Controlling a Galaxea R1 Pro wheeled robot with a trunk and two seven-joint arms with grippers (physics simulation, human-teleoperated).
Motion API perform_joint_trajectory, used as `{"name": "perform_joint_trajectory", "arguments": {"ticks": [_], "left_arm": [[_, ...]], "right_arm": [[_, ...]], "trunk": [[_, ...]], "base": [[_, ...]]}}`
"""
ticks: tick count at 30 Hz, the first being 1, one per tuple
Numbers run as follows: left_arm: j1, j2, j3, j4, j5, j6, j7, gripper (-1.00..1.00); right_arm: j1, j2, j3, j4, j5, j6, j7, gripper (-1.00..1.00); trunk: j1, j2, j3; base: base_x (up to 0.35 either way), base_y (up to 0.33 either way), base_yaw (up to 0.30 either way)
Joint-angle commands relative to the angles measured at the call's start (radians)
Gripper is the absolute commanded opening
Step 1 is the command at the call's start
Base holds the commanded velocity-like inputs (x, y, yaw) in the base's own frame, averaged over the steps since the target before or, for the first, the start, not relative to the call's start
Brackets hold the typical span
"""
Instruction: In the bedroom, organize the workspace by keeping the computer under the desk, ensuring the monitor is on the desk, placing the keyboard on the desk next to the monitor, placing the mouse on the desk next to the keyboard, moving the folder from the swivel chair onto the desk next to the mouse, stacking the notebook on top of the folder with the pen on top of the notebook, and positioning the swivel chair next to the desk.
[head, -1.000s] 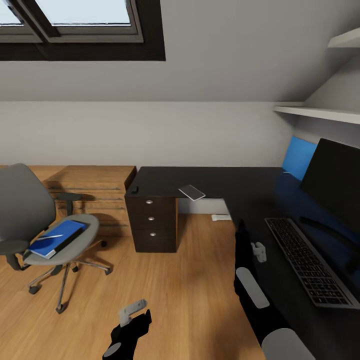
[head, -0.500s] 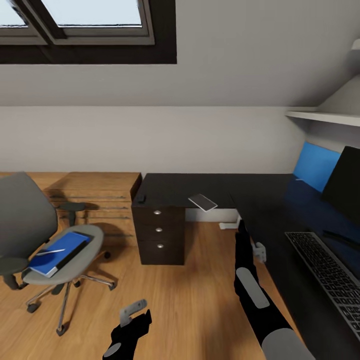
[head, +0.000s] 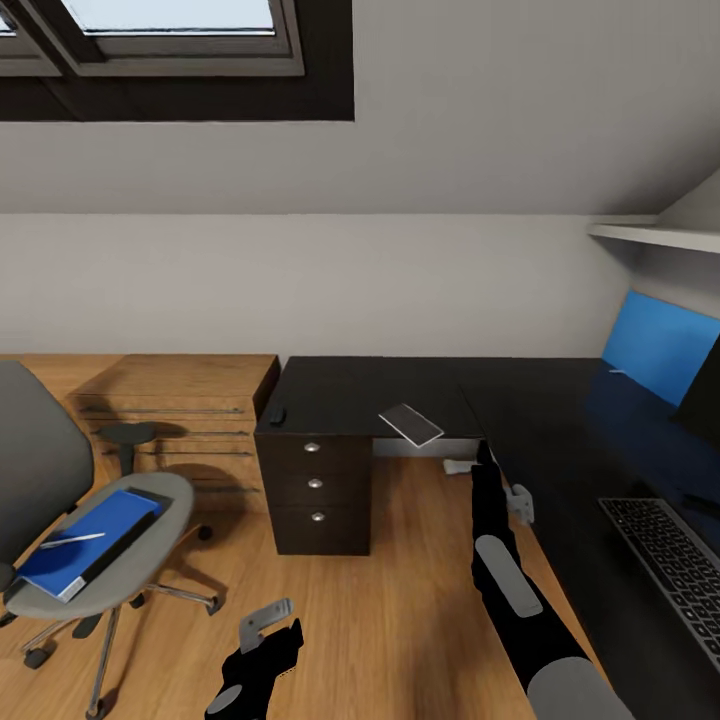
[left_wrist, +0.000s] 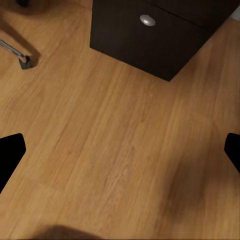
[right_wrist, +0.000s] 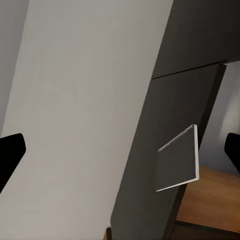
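head view: a bedroom with a sloped pale ceiling, a dark-framed skylight at the top and a wooden floor. the desk runs its glossy black top along the back wall and down the right side, with a blue rear panel and a dark drawer unit with three knobs. a light wooden chest stands just beside the drawer unit. the notebook lies flat at the desk's inner corner, overhanging the front edge a little; the mouse sits at the top's left end. the keyboard lies on the right wing, below a sliver of the monitor. the swivel chair stands on the floor at left, well apart from the desk, with the folder on its seat and the pen across the folder. the right gripper reaches up just beside the notebook's right corner; i cannot tell from here how its fingers stand. the left gripper hangs low over the floor, well apart from the chair.

left wrist view: wood flooring, a corner of the drawer unit with one knob, and a chair caster. both dark fingertips sit spread at the edges with only floor between.

right wrist view: the notebook juts past the desk top, with pale wall behind. the fingertips are spread wide, nothing held.
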Motion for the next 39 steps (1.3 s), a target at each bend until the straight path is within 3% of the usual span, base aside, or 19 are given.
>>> {"name": "perform_joint_trajectory", "arguments": {"ticks": [1,15,27,34,39], "left_arm": [[-0.001,0.001,-0.003,-0.001,0.008,-0.007,0.004,1.0],[-0.001,0.001,-0.003,-0.001,0.008,-0.009,0.005,1.0],[-0.001,0.0,-0.006,-0.001,0.006,-0.007,0.007,1.0],[-0.001,-0.001,-0.007,-0.001,0.007,-0.008,0.006,1.0],[-0.001,-0.001,-0.007,-0.001,0.007,-0.008,0.007,1.0]], "right_arm": [[-0.001,0.001,0.002,0.001,-0.011,-0.005,0.008,1.0],[0.001,0.009,0.003,0.005,-0.013,-0.014,0.011,1.0],[0.001,0.01,0.017,0.009,-0.011,-0.016,0.005,1.0],[0.001,0.01,0.093,0.01,-0.009,-0.017,-0.001,1.0],[0.001,0.01,0.115,0.01,-0.007,-0.017,-0.026,1.0]], "trunk": [[0.001,-0.001,-0.001],[0.001,-0.001,-0.001],[0.001,-0.001,0.004],[0.001,-0.001,0.007],[0.001,-0.001,0.009]], "base": [[0.317,0.0,0.0],[0.177,0.0,0.001],[0.019,0.0,0.25],[0.268,0.0,0.261],[0.319,0.0,0.267]]}}
